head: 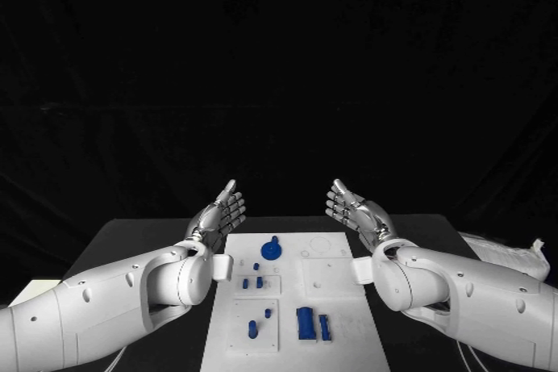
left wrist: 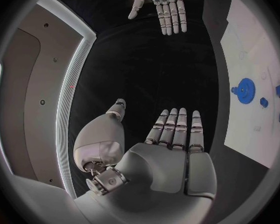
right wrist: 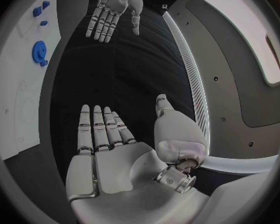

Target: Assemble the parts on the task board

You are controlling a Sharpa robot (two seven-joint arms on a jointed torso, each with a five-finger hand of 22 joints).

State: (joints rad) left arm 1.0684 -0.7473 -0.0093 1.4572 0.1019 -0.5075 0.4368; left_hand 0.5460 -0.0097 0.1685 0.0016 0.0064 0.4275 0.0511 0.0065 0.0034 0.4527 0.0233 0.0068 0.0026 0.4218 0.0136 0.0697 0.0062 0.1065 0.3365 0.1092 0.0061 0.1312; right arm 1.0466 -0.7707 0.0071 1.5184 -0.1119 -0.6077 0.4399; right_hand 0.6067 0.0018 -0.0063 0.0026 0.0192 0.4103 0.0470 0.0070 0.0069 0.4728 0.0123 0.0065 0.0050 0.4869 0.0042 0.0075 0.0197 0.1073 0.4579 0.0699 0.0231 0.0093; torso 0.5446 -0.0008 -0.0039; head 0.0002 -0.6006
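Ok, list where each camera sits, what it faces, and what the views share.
Head view: from the robot's head, down at the task board; both arms, left hand, right hand.
Left wrist view: behind the left hand, toward the right hand.
Right wrist view: behind the right hand, toward the left hand.
Shared: both open hands, the board, the blue gear.

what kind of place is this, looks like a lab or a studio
Probably a robot test bench in a lab: a black table against a dark backdrop, a white rectangular task board carrying small blue plastic parts such as a blue gear, and both silver hands, left hand and right hand, raised open.
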